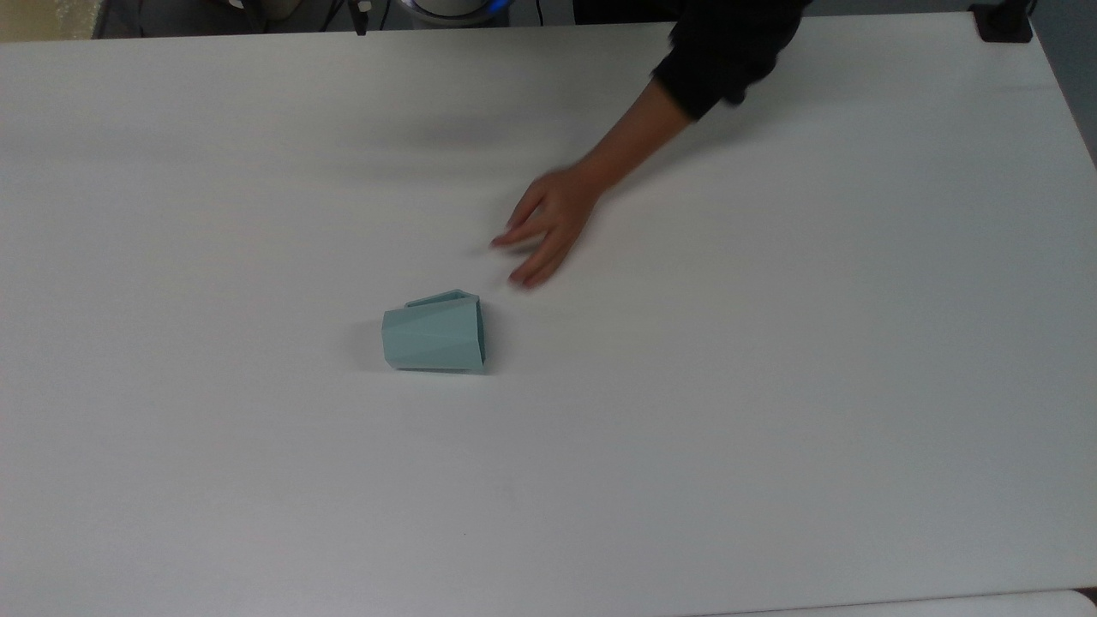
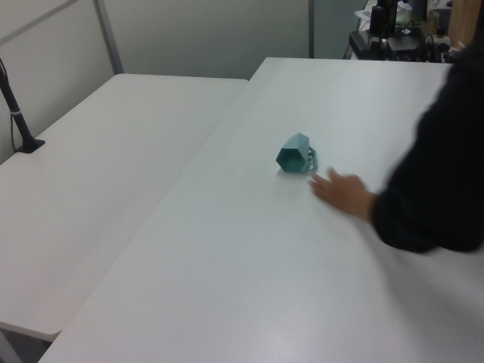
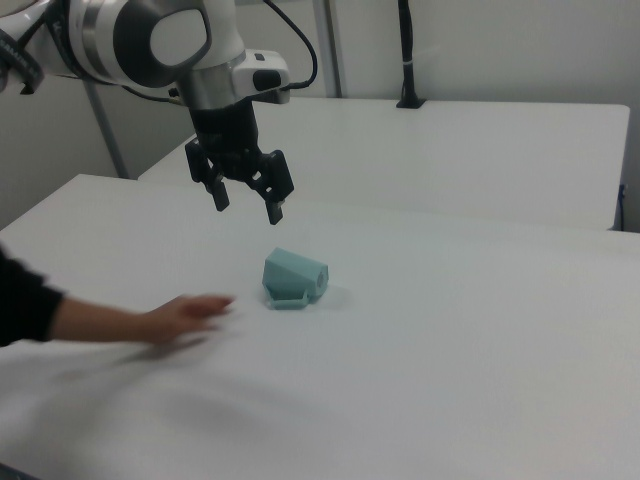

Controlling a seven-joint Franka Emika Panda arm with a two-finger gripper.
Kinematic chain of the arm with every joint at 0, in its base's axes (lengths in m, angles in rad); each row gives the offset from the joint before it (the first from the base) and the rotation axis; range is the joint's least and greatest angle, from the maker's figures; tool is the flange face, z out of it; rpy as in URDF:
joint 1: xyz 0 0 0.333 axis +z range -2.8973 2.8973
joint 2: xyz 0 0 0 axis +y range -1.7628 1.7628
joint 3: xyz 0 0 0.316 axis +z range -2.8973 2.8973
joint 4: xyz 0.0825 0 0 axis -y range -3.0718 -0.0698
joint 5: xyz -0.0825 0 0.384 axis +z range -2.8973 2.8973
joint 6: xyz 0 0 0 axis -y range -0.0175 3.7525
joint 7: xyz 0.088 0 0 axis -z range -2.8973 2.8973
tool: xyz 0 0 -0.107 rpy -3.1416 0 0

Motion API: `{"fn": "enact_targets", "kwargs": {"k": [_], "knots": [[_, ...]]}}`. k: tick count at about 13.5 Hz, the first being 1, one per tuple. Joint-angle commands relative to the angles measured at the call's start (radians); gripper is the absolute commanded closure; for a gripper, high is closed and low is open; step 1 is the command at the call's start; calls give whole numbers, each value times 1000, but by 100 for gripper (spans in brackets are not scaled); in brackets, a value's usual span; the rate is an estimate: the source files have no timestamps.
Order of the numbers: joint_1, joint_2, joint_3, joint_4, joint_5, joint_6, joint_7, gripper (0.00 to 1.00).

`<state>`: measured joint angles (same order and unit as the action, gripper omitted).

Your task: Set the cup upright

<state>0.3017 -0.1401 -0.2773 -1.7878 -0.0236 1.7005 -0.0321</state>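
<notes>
- One cup (image 1: 434,336), one gripper (image 3: 247,203), one person's hand (image 1: 546,224) with a dark sleeve (image 1: 718,51), and two white tables: the table (image 1: 771,386) that bears the cup and a second table (image 2: 98,174) beside it.
- The cup lies on its side a little left of the middle of the top view, with its wider rim toward the top view's right and its narrower base toward the top view's left.
- In the left view the cup (image 2: 296,155) sits just above the middle of the frame, its polygonal end facing the camera; in the right view the cup (image 3: 293,277) is at mid-frame.
- The gripper hangs in the upper left of the right view, above and to the left of the cup and clear of it; its two black fingers (image 3: 274,195) stand wide apart and hold nothing.
- The hand (image 3: 185,317) lies low over the table, near the cup but apart from it, on the cup's upper right in the top view and at the right view's left; it is blurred.
- The cup is well away from every table edge, with bare white surface on all sides; the nearest thing to it is the hand.
- A dark post with a clamp (image 2: 23,121) stands at the second table's edge, at the left view's far left.
- The cup is pale teal, with flat angular facets tapering toward the base, and a flat angular handle (image 1: 441,299) along its upper side in the top view.
</notes>
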Motion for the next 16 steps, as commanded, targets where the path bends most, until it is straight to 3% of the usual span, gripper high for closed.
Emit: {"fn": "enact_targets", "kwargs": {"k": [1,10,12,16], "knots": [[-4,-24,3,-18,-42,13,-22,0],[13,0,9,-13,-41,13,47,0],[92,61,13,28,-68,22,118,0],[229,213,12,99,-191,135,344,0]]}}
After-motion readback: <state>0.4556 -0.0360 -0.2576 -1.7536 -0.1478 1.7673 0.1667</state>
